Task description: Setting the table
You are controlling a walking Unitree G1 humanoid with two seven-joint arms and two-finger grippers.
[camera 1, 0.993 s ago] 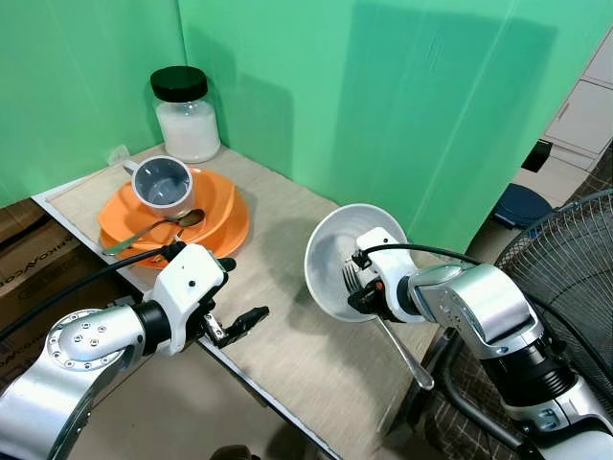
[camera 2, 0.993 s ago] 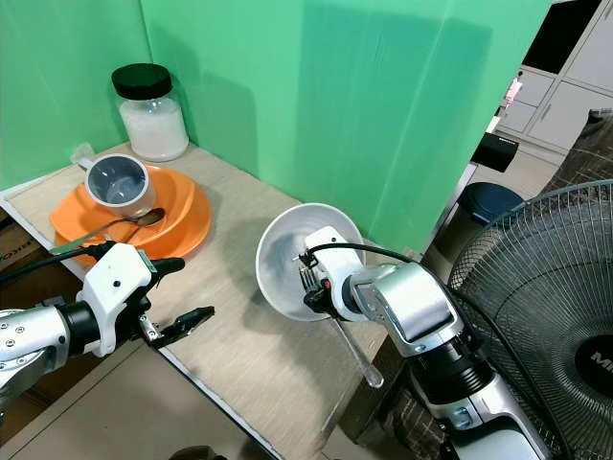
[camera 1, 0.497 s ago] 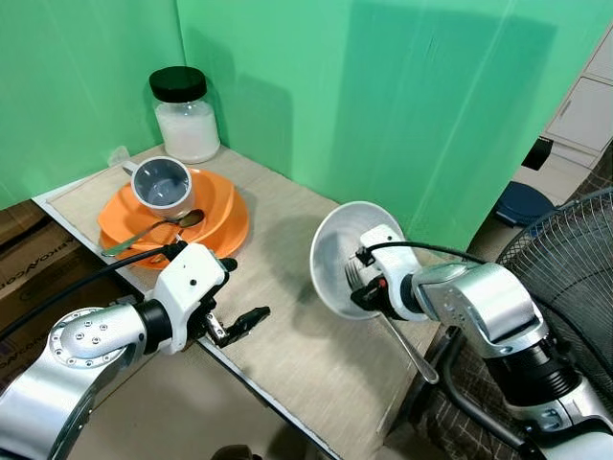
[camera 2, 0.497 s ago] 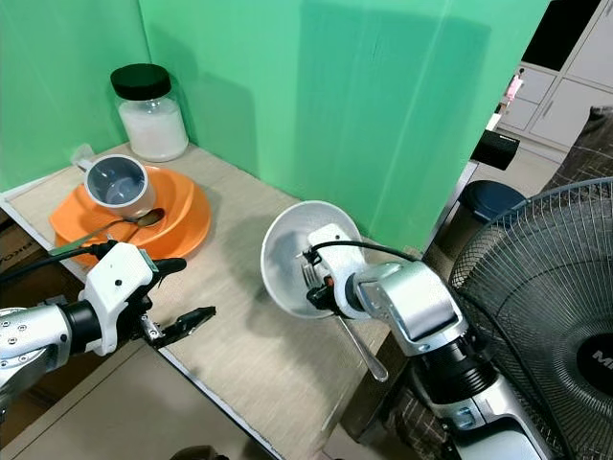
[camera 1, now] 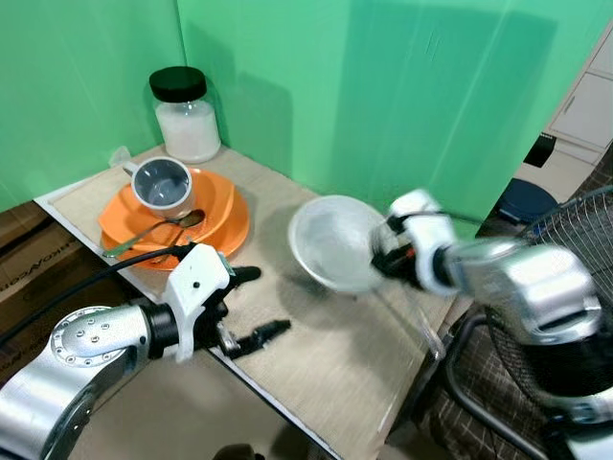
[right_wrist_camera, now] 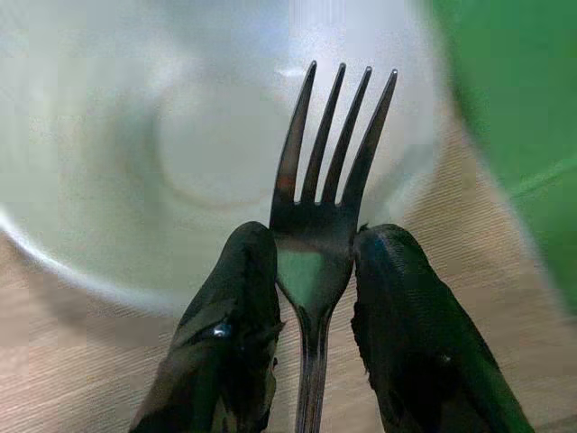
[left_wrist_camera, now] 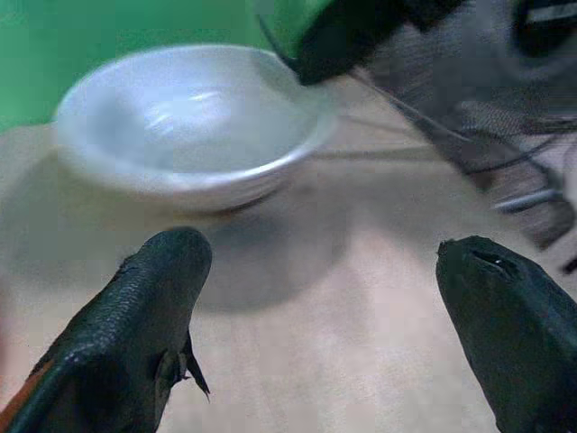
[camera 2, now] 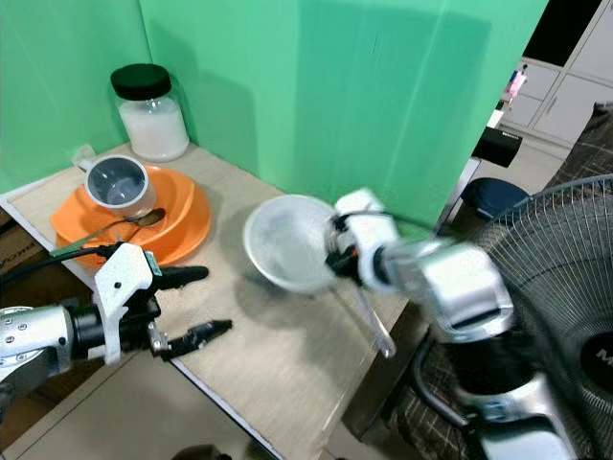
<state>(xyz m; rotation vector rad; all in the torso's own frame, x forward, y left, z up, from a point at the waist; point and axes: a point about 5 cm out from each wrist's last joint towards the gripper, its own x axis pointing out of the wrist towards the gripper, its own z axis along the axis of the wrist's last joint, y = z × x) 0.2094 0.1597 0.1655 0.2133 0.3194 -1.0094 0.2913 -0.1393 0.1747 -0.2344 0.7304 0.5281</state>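
A white bowl (camera 1: 330,240) lies blurred on the beige table (camera 1: 316,364), near the table's middle. My right gripper (right_wrist_camera: 315,236) is shut on a metal fork (right_wrist_camera: 326,144), whose tines reach over the bowl's inside (right_wrist_camera: 180,162). That gripper (camera 1: 391,257) sits at the bowl's right rim, and the fork handle (camera 1: 417,331) trails toward the table edge. My left gripper (camera 1: 263,302) hovers open at the table's front edge, left of the bowl, with nothing between its fingers (left_wrist_camera: 153,298). The bowl (left_wrist_camera: 189,126) stands just beyond them.
Stacked orange plates (camera 1: 215,225) at the back left carry a grey mug (camera 1: 163,182) and a spoon (camera 1: 158,228). A black-lidded jar (camera 1: 187,115) stands in the corner against green walls. A fan (camera 1: 575,240) stands to the right, a cardboard box (camera 1: 29,254) to the left.
The bowl has dropped from standing tilted on its edge to lying flatter and further left. My right gripper and fork swung up and right. My left gripper moved right and spread wider.
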